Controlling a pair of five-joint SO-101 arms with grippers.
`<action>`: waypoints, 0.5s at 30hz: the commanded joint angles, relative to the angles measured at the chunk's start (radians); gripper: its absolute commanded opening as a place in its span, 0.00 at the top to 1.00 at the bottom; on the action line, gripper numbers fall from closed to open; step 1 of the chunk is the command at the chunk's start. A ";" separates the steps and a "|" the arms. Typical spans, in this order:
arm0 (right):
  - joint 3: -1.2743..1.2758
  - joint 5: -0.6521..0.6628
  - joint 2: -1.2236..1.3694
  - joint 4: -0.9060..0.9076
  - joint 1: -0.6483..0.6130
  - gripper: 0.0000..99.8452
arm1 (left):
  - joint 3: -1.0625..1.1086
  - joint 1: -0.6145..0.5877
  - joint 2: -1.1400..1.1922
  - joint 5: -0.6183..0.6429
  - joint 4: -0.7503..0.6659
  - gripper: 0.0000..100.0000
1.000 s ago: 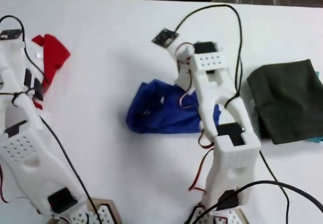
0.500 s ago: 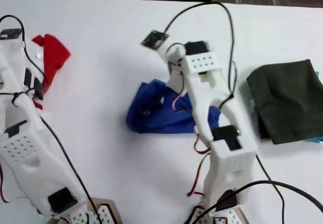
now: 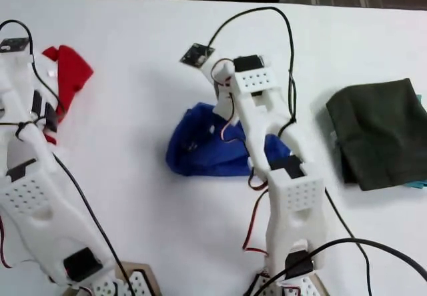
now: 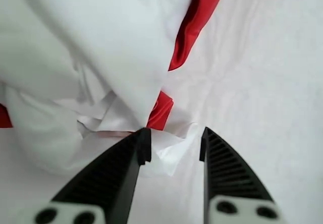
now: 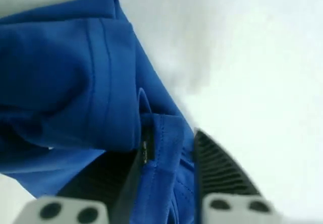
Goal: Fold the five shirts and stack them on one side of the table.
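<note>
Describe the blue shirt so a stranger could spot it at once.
On the white table, look to the middle, beneath the right arm. The blue shirt lies crumpled there, unlike the folded dark green shirt at one edge and the red shirt at the other.

Blue shirt (image 3: 200, 153) crumpled mid-table; red shirt (image 3: 70, 73) bunched far left; dark green shirt (image 3: 380, 133) — folded — far right.

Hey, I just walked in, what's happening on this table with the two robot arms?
The arms are working on shirts. The right claw is open around a fold of the crumpled blue shirt in the middle of the white table. The left claw hangs open over rumpled white cloth beside the red shirt. A folded dark green shirt lies at the right edge.
</note>
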 commanded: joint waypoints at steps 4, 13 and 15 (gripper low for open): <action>-0.044 0.002 -0.013 0.035 0.007 0.98 | -0.004 0.005 -0.072 -0.009 -0.006 0.82; -0.038 0.003 -0.191 0.148 0.067 0.98 | -0.004 0.005 -0.072 -0.009 -0.006 0.82; -0.037 0.005 -0.249 0.182 0.105 0.98 | -0.004 0.005 -0.072 -0.009 -0.006 0.82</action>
